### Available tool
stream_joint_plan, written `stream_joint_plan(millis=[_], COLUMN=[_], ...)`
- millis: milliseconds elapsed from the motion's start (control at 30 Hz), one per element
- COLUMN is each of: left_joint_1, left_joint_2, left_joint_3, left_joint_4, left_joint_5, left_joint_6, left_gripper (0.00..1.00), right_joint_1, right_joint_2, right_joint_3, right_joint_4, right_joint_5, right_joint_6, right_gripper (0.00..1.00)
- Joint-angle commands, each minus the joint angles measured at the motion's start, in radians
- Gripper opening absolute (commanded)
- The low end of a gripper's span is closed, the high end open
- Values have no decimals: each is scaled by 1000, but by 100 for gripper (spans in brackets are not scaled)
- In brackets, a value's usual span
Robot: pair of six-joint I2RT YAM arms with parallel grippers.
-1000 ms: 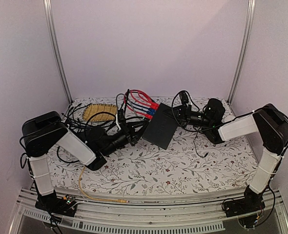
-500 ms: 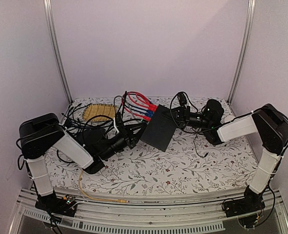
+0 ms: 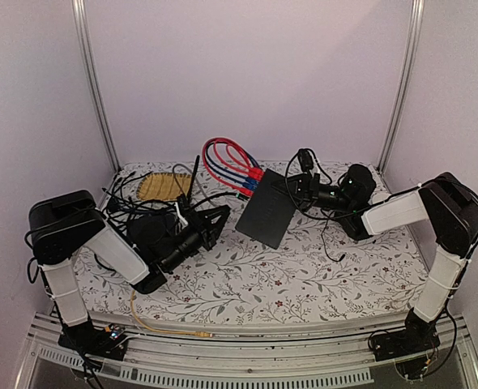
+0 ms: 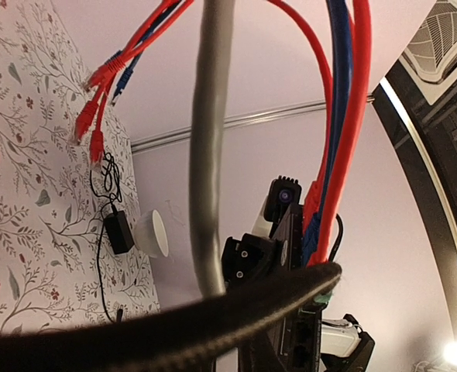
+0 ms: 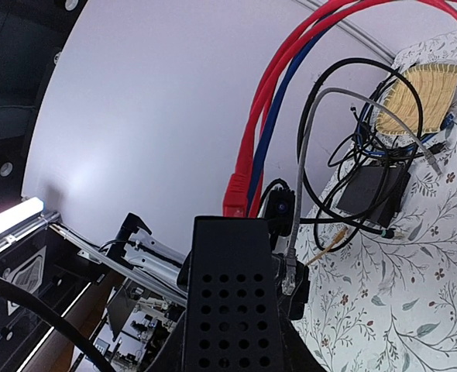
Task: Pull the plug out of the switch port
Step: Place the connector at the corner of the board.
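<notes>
The flat black switch (image 3: 265, 212) is held up over mid-table. Red cables (image 3: 227, 150) and blue cables (image 3: 223, 172) are plugged into the row of ports on its far-left edge (image 3: 253, 181). My left gripper (image 3: 220, 215) stands just left of the switch, shut on a grey cable (image 4: 211, 155). That cable's clear plug (image 5: 290, 275) hangs free, outside any switch port. A dark blurred finger (image 4: 174, 333) crosses the bottom of the left wrist view. My right gripper (image 3: 300, 191) is shut on the switch's right end, and the perforated box (image 5: 228, 310) fills the space between its jaws.
A woven yellow mat (image 3: 164, 185) and a tangle of black cables (image 3: 134, 198) lie at the back left. A dark grey box (image 5: 372, 192) sits among them. A yellow cable (image 3: 162, 328) trails over the table's front edge. Loose red plugs (image 4: 89, 132) rest on the floral cloth.
My left gripper has drawn back to the left, away from the switch, taking the grey cable with it. The red and blue loops now stand higher. The right gripper still holds the switch.
</notes>
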Motion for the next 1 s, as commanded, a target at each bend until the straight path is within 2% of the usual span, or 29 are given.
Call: stream_joint_plan(millis=[0,167,333,733,967], left_joint_1=[5,21,43,52,60], left_joint_2=[2,6,79,36,48], left_joint_3=[5,-24,-7,95,129], left_joint_4=[288,287,282,-87,-215], left_joint_5=[-20,16,70,234,342], left_joint_6=[23,40,11,98,101], left_gripper=[0,0,0,0,0], right_joint_1=[-1,-5,-6,-12,-15], right_joint_2=[-37,-40,-45,-42,-21], right_joint_3=[24,26,36,125,248], right_joint_4=[154,154,157,120,56], right_joint_5=[2,7,9,5,-2], right_joint_6=[4,3,6,2,-9], right_gripper=[1,1,1,1,1])
